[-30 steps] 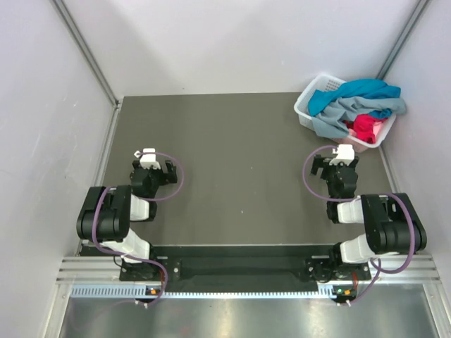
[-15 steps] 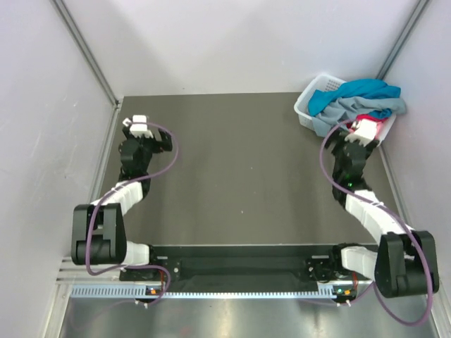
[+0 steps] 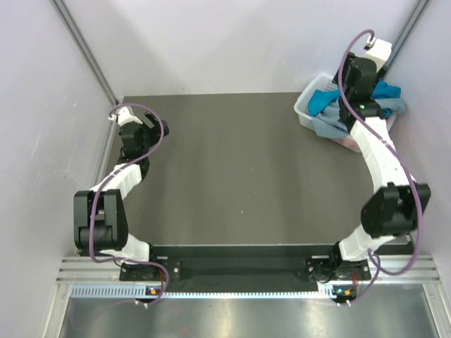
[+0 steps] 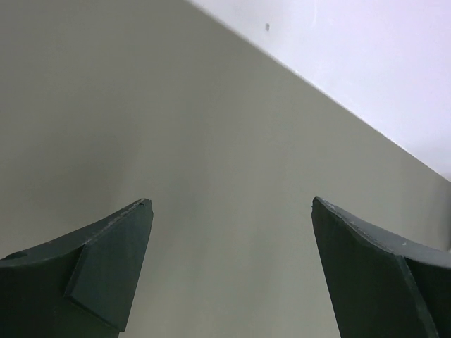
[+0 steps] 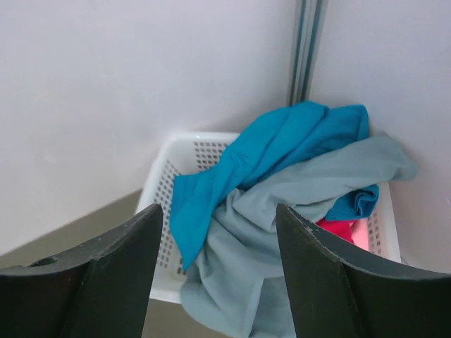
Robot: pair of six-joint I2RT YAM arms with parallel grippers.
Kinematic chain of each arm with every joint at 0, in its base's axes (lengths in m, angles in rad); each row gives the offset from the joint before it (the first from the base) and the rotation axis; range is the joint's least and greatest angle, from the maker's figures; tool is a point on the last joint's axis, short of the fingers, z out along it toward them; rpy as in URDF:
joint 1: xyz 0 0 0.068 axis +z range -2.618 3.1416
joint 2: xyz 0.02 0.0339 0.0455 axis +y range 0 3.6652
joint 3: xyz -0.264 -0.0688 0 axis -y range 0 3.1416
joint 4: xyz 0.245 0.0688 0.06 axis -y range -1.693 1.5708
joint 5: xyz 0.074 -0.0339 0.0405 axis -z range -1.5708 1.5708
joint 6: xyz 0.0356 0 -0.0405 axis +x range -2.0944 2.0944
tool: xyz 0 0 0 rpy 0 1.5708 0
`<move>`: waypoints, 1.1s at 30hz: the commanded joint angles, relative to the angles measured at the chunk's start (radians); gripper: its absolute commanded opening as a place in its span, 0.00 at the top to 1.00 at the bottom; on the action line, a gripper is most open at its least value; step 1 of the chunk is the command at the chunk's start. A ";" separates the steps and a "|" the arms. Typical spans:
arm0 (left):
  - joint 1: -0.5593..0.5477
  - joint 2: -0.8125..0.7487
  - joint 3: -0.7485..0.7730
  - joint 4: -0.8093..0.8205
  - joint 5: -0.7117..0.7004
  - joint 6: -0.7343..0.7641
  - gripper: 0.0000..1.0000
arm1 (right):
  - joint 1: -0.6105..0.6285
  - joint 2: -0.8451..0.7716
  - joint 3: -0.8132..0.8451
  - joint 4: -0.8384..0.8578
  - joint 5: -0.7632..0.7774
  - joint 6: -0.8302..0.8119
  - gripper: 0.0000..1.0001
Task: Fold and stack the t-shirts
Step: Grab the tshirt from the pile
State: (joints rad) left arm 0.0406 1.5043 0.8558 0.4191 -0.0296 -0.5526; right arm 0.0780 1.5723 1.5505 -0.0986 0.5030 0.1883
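3 t-shirts (image 5: 282, 186) in white basket (image 5: 184, 153)

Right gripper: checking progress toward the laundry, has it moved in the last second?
Yes. The right gripper went away from the near edge and rightward, ending over the white plastic lattice basket in the far right corner.

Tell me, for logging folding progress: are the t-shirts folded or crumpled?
Crumpled: the teal-blue shirt, grey-blue shirt and red-pink shirt lie tangled in the white basket, grey-blue cloth spilling over its rim.
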 commanded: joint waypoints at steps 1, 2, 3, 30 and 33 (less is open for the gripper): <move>0.007 -0.042 -0.003 -0.020 0.071 -0.134 0.01 | -0.027 0.100 0.146 -0.145 0.041 0.011 0.35; 0.007 -0.042 0.011 -0.073 0.068 -0.160 0.01 | -0.040 0.115 0.161 -0.151 0.048 0.020 0.35; 0.013 -0.039 0.052 -0.180 0.072 -0.179 0.01 | -0.046 0.145 0.177 -0.154 0.042 0.023 0.35; 0.153 -0.075 0.011 -0.223 0.634 -0.190 0.13 | -0.070 0.747 0.687 -0.342 0.037 0.264 0.52; 0.121 -0.119 0.019 -0.302 0.631 -0.164 0.14 | -0.070 0.785 0.736 -0.313 0.020 0.257 0.60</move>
State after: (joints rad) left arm 0.1864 1.4540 0.8726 0.1776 0.6018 -0.7658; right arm 0.0105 2.3405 2.1967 -0.4641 0.5220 0.4294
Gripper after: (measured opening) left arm 0.861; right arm 0.426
